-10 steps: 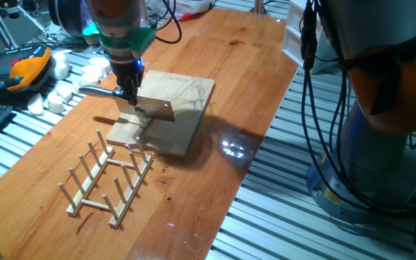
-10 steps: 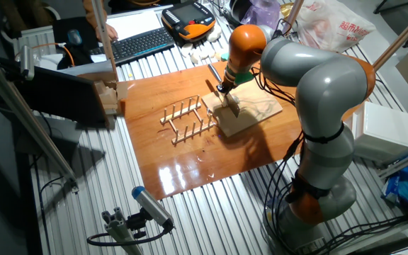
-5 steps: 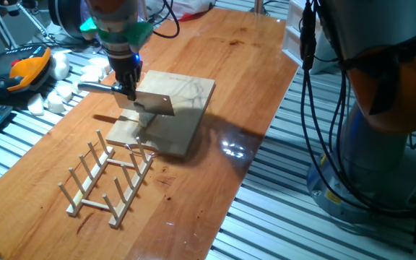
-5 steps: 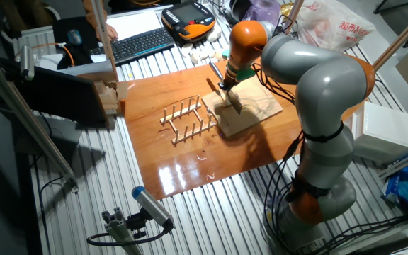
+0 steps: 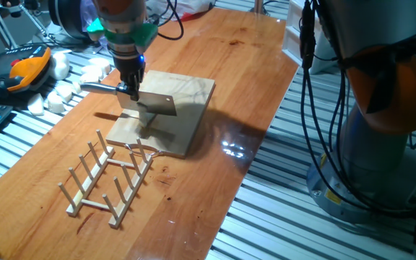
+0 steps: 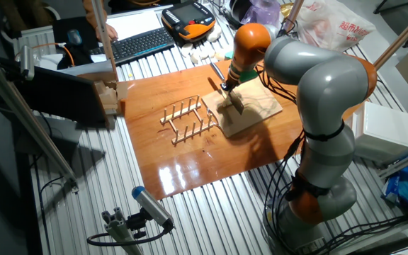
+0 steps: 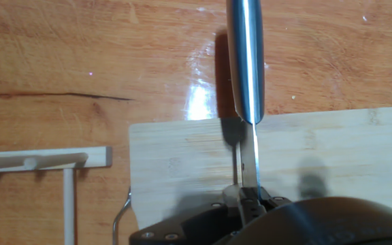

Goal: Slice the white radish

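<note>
My gripper (image 5: 130,88) is shut on a knife (image 5: 156,105), its flat blade held a little above the near left part of the wooden cutting board (image 5: 183,101). The metal handle sticks out to the left. In the hand view the handle (image 7: 245,61) runs away from me, the thin blade edge enters the gripper (image 7: 250,199), and the board (image 7: 318,156) lies below. The other fixed view shows the gripper (image 6: 228,89) over the board (image 6: 253,110). I see a pale white piece on the board under the blade.
A wooden peg rack (image 5: 107,177) stands in front of the board, also in the other fixed view (image 6: 186,120). A heap of blocky white chunks (image 5: 58,92) and an orange teach pendant (image 5: 22,71) lie at the table's left edge. The arm's base (image 5: 381,108) stands to the right.
My gripper has kept the knife at the same height and shifted a little toward the far side. The board and rack have not moved.
</note>
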Controlling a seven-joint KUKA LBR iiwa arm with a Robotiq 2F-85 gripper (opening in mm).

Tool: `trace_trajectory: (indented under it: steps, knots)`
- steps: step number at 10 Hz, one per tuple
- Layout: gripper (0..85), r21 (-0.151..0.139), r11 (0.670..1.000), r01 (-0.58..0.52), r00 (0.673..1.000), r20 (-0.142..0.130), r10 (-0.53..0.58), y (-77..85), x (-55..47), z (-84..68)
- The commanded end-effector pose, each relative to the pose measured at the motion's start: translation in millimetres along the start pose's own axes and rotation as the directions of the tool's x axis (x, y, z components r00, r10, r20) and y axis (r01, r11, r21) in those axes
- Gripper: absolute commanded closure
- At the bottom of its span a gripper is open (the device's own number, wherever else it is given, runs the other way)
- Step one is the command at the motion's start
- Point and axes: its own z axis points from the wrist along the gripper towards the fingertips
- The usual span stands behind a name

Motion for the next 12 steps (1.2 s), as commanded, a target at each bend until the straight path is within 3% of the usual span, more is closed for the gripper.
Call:
trace_trajectory:
  steps: [1,5,12]
  knots:
    - [85.0,-0.001,1.000,-0.001,1.000,0.000,0.001,1.3,0.9,1.0]
    - [85.0,-0.007,1.000,-0.012,1.000,0.024,0.012,7.8,8.2,13.5]
    - [85.0,-0.007,1.000,-0.019,0.998,0.062,0.019,11.9,11.4,33.4]
